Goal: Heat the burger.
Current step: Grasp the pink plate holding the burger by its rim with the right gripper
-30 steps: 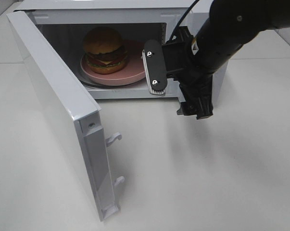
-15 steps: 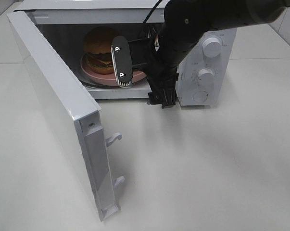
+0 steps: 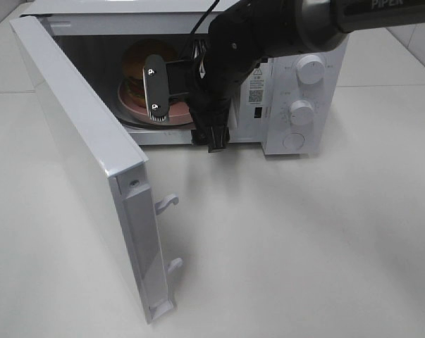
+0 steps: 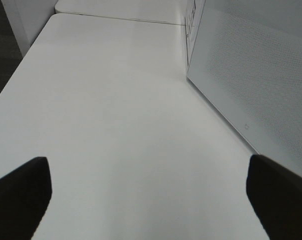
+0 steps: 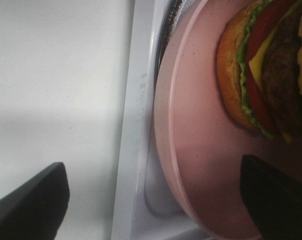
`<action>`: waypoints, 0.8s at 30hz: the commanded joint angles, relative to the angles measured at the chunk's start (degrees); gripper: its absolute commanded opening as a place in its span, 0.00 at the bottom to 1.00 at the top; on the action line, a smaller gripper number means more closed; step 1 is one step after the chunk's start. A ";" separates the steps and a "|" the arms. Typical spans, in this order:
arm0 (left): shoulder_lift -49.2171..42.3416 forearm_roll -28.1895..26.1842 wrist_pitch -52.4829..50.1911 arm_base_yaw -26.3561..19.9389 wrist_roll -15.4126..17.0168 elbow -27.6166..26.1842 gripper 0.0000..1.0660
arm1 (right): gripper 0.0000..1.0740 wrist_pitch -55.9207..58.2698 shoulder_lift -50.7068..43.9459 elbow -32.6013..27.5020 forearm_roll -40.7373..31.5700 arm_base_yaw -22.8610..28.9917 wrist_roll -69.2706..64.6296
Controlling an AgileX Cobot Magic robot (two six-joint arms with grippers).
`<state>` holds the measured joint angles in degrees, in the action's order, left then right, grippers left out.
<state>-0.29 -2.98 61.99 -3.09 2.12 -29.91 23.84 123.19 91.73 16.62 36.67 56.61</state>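
From the high camera, the white box-shaped microwave oven [image 3: 297,105] stood with its white hinged door [image 3: 85,162] swung wide. Inside the microwave's cavity sat the tall hamburger with a glossy golden-brown bun [image 3: 133,65] on a round pink plate [image 3: 127,107]. The black right gripper [image 3: 171,86] was at the microwave's mouth, just in front of the burger, partly hiding it.

The left wrist camera showed the left gripper [image 4: 151,192] with its dark fingers spread wide over the bare white tabletop [image 4: 110,115], holding nothing, beside the microwave door's perforated face [image 4: 251,85].

The right wrist camera showed the right gripper [image 5: 156,200] with fingers wide apart and nothing between them, straddling the plate's rim [image 5: 166,135] at the microwave's front sill, the burger [image 5: 261,70] just beyond.

The burger appeared already loaded, so the step in hand looked like reaching into the microwave for the plate. Next would probably come gripping the plate's rim, then pulling the plate out.
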 commanded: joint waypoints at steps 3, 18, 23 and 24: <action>-0.23 -0.23 -0.74 -0.17 0.06 0.17 0.92 | 0.77 -0.52 3.27 3.84 -0.40 0.11 -0.97; -0.23 3.44 -0.69 -0.17 0.06 0.17 0.92 | 0.74 -1.09 12.03 12.43 -1.38 0.11 -3.84; -0.23 4.47 -0.69 -0.17 0.06 0.17 0.92 | 0.73 -1.55 13.52 13.01 -1.26 0.11 -3.90; -0.23 4.47 -0.69 -0.17 0.06 0.17 0.92 | 0.73 -2.23 13.98 13.01 -1.26 0.00 -3.90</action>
<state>-0.29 1.09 61.99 -3.09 2.12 -29.91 22.57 136.65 104.34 15.53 36.67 53.17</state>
